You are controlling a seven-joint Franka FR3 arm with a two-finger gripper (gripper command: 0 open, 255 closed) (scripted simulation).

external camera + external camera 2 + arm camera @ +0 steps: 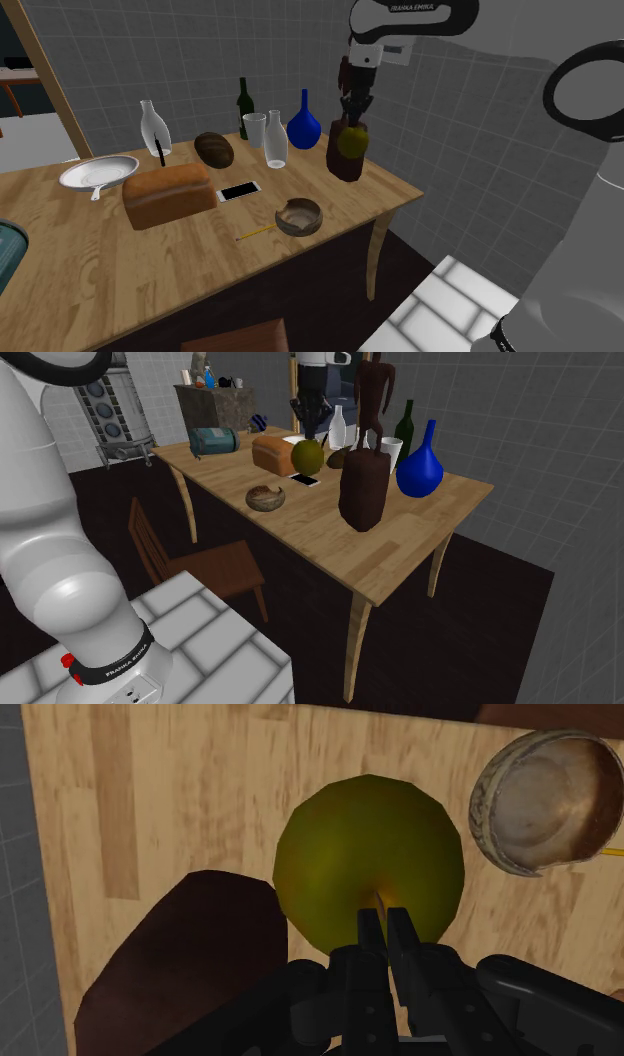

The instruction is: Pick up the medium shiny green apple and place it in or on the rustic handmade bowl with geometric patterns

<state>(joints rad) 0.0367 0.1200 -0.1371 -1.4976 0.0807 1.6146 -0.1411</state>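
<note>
Black fingers (371, 944), nearly closed, pinch the yellow-green apple (370, 854) from above.

— What does the room look like?
— A grey tiled wall (500, 110) takes up the upper right of the shoulder view. A slanted wooden beam (57, 95) crosses its upper left.
— Any furniture?
— A light wooden table (130, 265) with a plank top spans the middle and stands on curved legs (357, 642). In the second exterior view a brown wooden chair (215, 567) sits left of centre, beside the table.
— And the floor?
— The floor (480, 632) is very dark at the lower right. The light is subdued.
</note>
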